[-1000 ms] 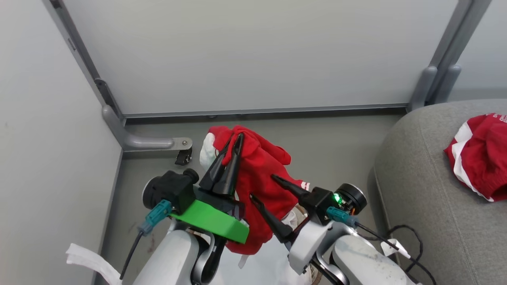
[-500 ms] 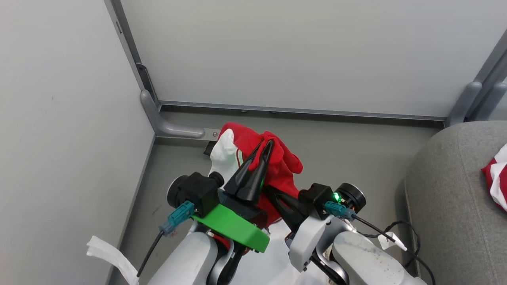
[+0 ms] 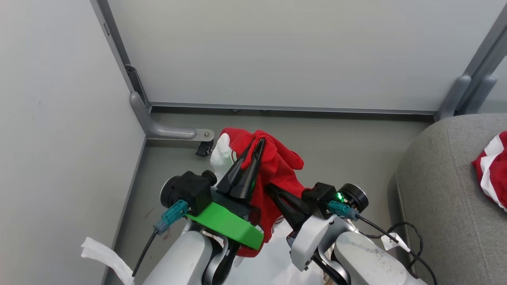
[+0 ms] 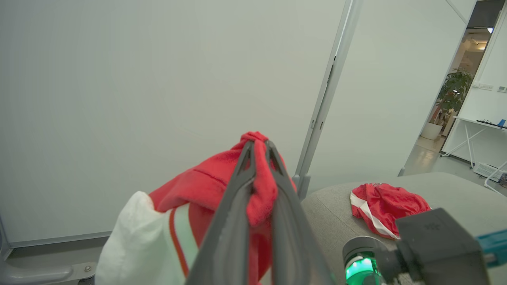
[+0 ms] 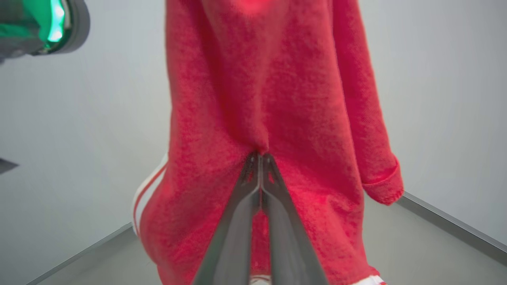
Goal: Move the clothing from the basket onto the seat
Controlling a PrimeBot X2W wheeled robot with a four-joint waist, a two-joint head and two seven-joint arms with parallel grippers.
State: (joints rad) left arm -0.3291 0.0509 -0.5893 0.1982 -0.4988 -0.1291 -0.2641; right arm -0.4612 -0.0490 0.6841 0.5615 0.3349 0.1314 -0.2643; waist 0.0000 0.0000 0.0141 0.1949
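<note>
The large grey fabric couch [image 3: 435, 190] with its rounded corner stood on the robot's right. Your bright red garment [image 3: 279, 168] with white panels hung bunched in the air to the left of the couch, well apart from it. A second red-and-white garment [image 3: 491, 170] already lay crumpled on the couch. The left gripper [image 4: 259, 144] pinched the top fold of the hanging piece, and the right gripper [image 5: 260, 156] had its fingers pressed together on the cloth lower down. To do this carry well, you probably needed to swing both arms toward the couch together, keep the trailing hem above the couch's edge, and let go only with the cloth over the cushion. A second before, the right gripper's fingers stood spread against the cloth; since then they had closed on it. The couch's shift in the head view was the camera turning.
</note>
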